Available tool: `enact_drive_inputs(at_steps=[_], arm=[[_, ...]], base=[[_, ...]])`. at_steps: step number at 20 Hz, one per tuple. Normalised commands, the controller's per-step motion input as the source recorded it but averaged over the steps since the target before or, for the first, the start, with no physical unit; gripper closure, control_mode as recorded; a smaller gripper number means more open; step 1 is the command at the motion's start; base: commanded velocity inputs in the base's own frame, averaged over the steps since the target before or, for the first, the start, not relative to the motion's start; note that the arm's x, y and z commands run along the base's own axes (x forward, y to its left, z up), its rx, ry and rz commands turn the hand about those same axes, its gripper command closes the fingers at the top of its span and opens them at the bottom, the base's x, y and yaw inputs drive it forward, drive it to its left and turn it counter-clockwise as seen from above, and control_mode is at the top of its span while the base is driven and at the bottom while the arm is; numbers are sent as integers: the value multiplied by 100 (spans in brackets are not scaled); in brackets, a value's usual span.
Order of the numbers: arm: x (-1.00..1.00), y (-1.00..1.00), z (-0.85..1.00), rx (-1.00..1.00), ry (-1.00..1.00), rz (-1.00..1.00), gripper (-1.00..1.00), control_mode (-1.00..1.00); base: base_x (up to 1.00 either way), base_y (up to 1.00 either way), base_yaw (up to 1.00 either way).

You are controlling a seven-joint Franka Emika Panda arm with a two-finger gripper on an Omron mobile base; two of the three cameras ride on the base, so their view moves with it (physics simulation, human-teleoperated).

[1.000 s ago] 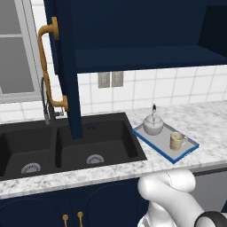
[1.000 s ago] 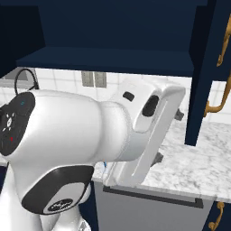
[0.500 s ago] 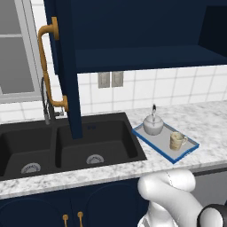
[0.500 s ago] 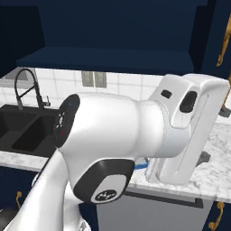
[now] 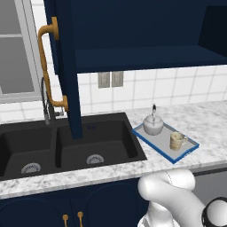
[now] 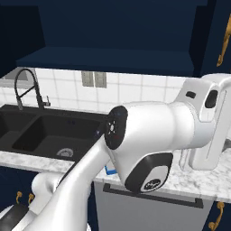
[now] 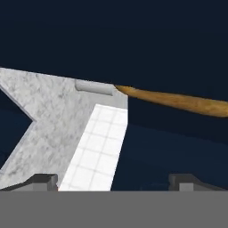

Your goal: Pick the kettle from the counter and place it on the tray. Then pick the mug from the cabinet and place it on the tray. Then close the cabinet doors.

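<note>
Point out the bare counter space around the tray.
Bare counter lies right of and behind the tray, and along the front edge below the sink. The tray itself is crowded: kettle and mug sit on it.

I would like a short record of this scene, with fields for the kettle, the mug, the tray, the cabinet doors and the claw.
kettle: on the tray
mug: on the tray, beside the kettle
tray: on the marble counter, right of the sink
cabinet doors: open; left door swung out above the sink
claw: open, holding nothing, facing a brass door handle
</note>
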Motion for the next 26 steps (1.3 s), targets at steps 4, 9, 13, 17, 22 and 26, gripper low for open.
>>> enact_drive_inputs(at_steps=[4, 9, 13, 17, 22, 26], arm=[[55, -9, 0, 1, 7, 24, -100, -100], [31, 1, 2, 0, 1, 27, -100, -100], [33, 12, 5, 0, 0, 26, -100, -100], [32, 35, 8, 0, 0, 30, -100, -100], [37, 48, 0, 0, 6, 32, -100, -100], [36, 71, 0, -5, 1, 40, -100, -100]], base=[[0, 0, 0], [0, 0, 0], [0, 0, 0], [0, 0, 0], [0, 0, 0], [0, 0, 0]])
